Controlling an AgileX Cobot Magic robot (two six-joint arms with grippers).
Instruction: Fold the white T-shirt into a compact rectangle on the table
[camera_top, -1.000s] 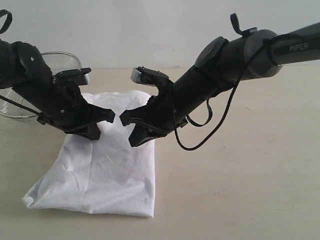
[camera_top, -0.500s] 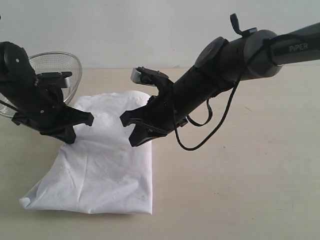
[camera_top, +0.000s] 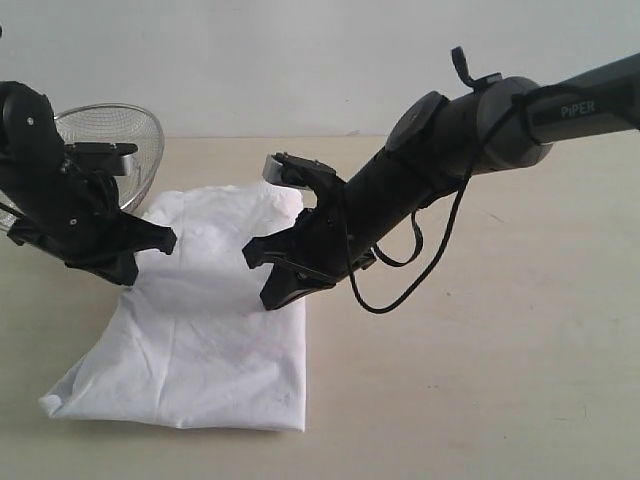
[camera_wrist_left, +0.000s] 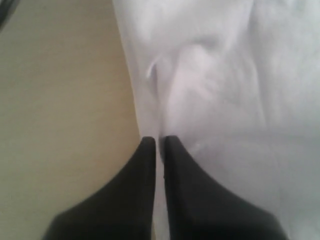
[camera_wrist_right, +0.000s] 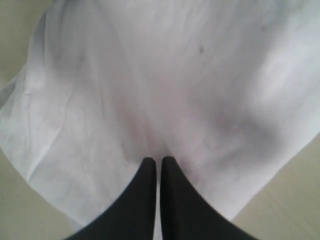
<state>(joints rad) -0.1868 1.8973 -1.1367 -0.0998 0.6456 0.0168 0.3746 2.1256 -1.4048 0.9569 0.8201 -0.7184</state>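
Observation:
The white T-shirt (camera_top: 210, 330) lies folded into a long wrinkled shape on the table (camera_top: 480, 380), plain side up, no lettering showing. My left gripper (camera_top: 168, 240) hovers shut at the shirt's left edge, near its far end. In the left wrist view this gripper (camera_wrist_left: 160, 142) sits over the border between the shirt (camera_wrist_left: 225, 75) and the table (camera_wrist_left: 60, 100), with no cloth pinched. My right gripper (camera_top: 252, 250) is shut over the right half of the shirt. In the right wrist view its tips (camera_wrist_right: 158, 161) point at the shirt (camera_wrist_right: 175, 75) and hold nothing.
A silver wire-mesh bowl (camera_top: 130, 135) stands at the back left, just behind my left arm. A loose black cable (camera_top: 400, 290) hangs under the right arm. Bare tabletop stretches to the right of the shirt and in front of it.
My left gripper has swung left, from near the right gripper over the shirt's middle to the shirt's left edge. The right arm has dipped slightly. Both stay shut.

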